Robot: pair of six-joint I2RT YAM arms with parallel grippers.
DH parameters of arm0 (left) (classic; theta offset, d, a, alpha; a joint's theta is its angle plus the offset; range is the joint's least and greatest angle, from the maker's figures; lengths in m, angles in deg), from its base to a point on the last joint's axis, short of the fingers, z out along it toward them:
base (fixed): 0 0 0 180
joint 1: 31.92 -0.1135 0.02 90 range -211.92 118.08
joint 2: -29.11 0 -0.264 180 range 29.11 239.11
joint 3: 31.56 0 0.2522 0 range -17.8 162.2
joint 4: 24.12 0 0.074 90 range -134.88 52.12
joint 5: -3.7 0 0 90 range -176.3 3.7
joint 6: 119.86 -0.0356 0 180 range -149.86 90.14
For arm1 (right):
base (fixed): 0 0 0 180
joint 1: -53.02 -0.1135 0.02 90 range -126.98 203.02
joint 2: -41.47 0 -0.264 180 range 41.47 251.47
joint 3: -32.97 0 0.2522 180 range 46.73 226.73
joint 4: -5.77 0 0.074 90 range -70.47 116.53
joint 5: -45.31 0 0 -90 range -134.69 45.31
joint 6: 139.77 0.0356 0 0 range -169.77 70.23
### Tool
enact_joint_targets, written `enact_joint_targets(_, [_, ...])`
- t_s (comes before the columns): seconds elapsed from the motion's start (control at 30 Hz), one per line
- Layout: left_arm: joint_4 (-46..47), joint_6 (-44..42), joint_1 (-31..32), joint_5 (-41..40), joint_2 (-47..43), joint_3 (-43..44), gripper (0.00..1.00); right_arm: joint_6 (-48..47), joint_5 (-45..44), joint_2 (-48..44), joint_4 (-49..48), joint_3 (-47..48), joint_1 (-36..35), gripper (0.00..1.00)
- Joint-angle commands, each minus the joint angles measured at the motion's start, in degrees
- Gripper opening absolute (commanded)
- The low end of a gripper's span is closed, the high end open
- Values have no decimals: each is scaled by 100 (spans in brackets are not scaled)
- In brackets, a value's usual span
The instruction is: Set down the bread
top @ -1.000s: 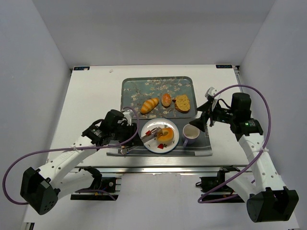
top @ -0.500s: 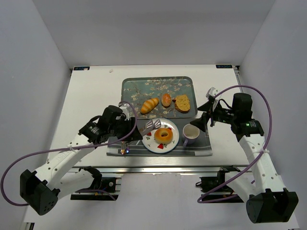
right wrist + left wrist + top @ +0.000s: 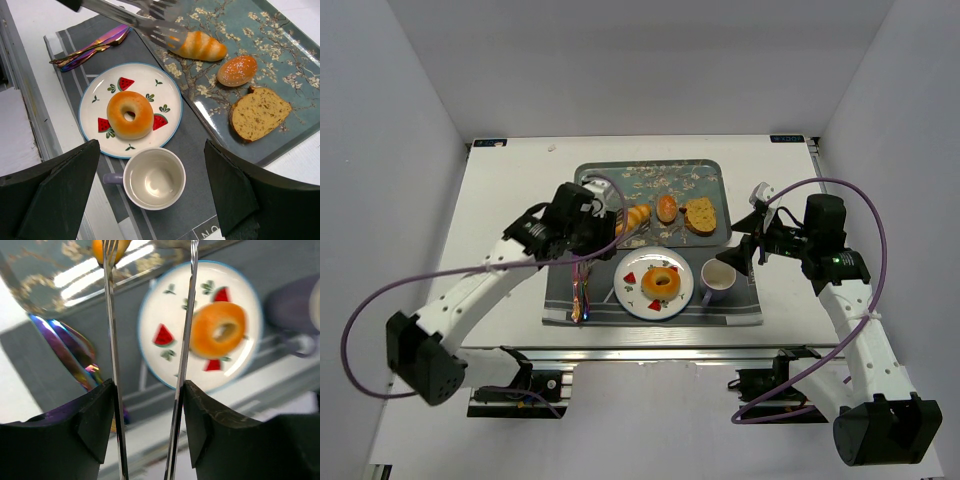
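Note:
A ring-shaped bread, a bagel (image 3: 661, 281) (image 3: 218, 329) (image 3: 130, 114), lies flat on the white watermelon plate (image 3: 632, 293) with nothing touching it. My left gripper (image 3: 599, 222) (image 3: 149, 387) is shut on a pair of metal tongs (image 3: 111, 340) (image 3: 150, 25). The tong arms stand spread and empty, and their tips hover over the striped roll (image 3: 633, 218) on the tray (image 3: 620, 180). Over the cup (image 3: 717, 278), my right gripper (image 3: 748, 232) (image 3: 150, 150) hangs open and holds nothing.
The tray also carries a small round bun (image 3: 667, 208) and a bread slice (image 3: 700, 215). Iridescent cutlery (image 3: 580, 295) lies on the grey placemat (image 3: 735, 310) left of the plate. White walls close in both sides.
The tongs opened and left the bagel on the plate. My left arm then lifted and swung them back toward the tray. The right arm stayed put.

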Motion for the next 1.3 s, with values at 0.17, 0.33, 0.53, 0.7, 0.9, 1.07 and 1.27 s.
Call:
enact_joint_targets(0.17, [22, -1655, -112, -745, 1009, 618, 65, 10, 118, -107, -8, 56, 49, 89])
enact_joint_targets(0.33, [276, -1841, -270, -710, 1370, 645, 64, 10, 118, -98, -8, 38, 66, 89])
enact_joint_targets(0.53, [488, -2140, -367, -613, 1651, 574, 64, 45, 153, -63, -61, 38, 66, 89])
enact_joint_targets(0.7, [681, -2184, -437, -508, 1827, 566, 63, 54, 154, -28, -78, 91, 84, 89])
enact_joint_targets(0.9, [725, -2175, -507, -376, 1916, 654, 45, 54, 145, -28, -52, 117, 102, 89])
enact_joint_targets(1.07, [681, -1939, -525, -341, 1617, 618, 18, 45, 145, -54, -26, 109, 119, 89])
enact_joint_targets(1.27, [768, -1089, -525, 166, 511, 224, 10, 54, 180, -63, -17, 109, 128, 89])
